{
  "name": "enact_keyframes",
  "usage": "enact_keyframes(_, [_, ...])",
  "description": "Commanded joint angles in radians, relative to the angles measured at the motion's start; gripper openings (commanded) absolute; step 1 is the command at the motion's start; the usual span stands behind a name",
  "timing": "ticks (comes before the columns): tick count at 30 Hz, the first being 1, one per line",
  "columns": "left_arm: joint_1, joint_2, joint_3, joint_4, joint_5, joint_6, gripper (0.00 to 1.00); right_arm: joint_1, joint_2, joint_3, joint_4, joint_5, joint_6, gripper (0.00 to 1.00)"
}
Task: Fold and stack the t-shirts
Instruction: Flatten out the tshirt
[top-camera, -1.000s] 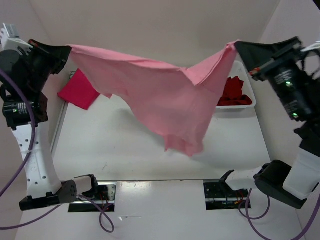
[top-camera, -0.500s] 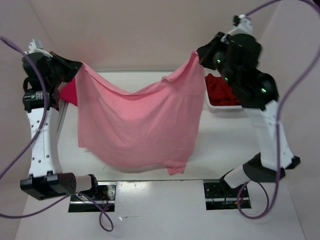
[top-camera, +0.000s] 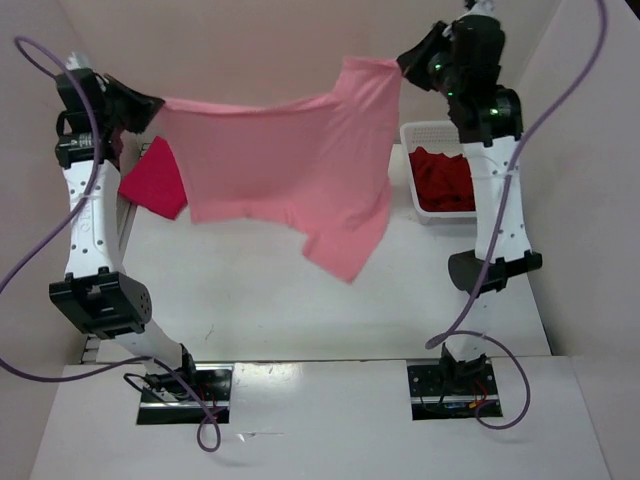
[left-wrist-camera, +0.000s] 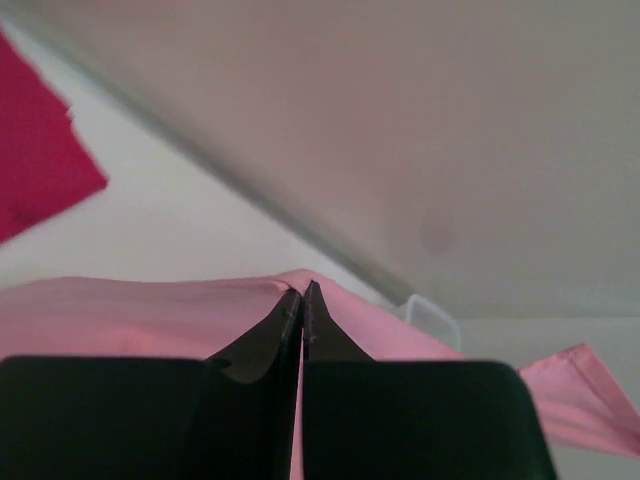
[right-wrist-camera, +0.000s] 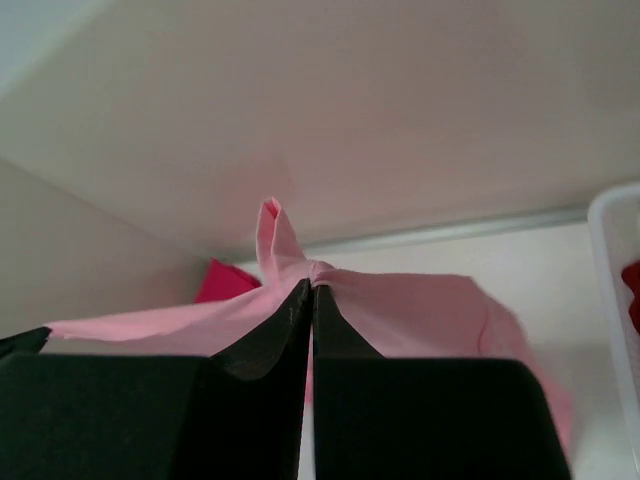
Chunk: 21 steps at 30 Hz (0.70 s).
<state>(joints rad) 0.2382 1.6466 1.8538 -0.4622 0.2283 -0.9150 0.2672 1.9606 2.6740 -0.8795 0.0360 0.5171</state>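
The pale pink t-shirt (top-camera: 290, 170) hangs spread in the air between both arms, high above the table. My left gripper (top-camera: 152, 106) is shut on its left corner (left-wrist-camera: 150, 315). My right gripper (top-camera: 400, 62) is shut on its right corner (right-wrist-camera: 400, 315). A sleeve hangs down at the shirt's lower right. The crimson-pink t-shirt (top-camera: 155, 180) lies folded at the table's back left and shows in the left wrist view (left-wrist-camera: 40, 160). The dark red t-shirt (top-camera: 442, 180) lies crumpled in the basket.
The white lattice basket (top-camera: 428, 216) stands at the back right, beside the right arm's column. Beige walls enclose the table on three sides. The arm bases and purple cables sit at the near edge.
Both arms have come down and swung toward the back, drawing the pale pink shirt off the near table area and stretching it out flatter.
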Motion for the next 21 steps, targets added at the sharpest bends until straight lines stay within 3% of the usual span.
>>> enact_keyframes(1, [0.042,-0.034,0.162,0.088,0.039,-0.047,0.0,-0.055,-0.13,0.109,0.145,-0.099,0.053,0.02])
enact_keyframes(7, [0.076,-0.013,0.2,0.097,0.048,-0.047,0.0,-0.075,-0.144,0.074,0.14,-0.119,0.075,0.02])
enact_keyframes(10, [0.076,-0.036,0.112,0.135,0.06,-0.047,0.0,-0.075,-0.237,-0.131,0.129,-0.119,0.034,0.02])
enact_keyframes(12, [0.076,-0.08,0.009,0.167,0.069,-0.036,0.0,-0.075,-0.334,-0.481,0.248,-0.14,0.014,0.02])
enact_keyframes(13, [0.076,-0.099,-0.118,0.209,0.083,-0.025,0.0,-0.075,-0.439,-0.716,0.292,-0.14,0.014,0.02])
enact_keyframes(19, [0.076,-0.224,-0.542,0.263,0.083,0.03,0.0,-0.075,-0.649,-1.362,0.364,-0.142,-0.008,0.02])
enact_keyframes(21, [0.076,-0.264,-0.709,0.272,0.072,0.048,0.0,-0.075,-0.677,-1.486,0.364,-0.157,0.024,0.02])
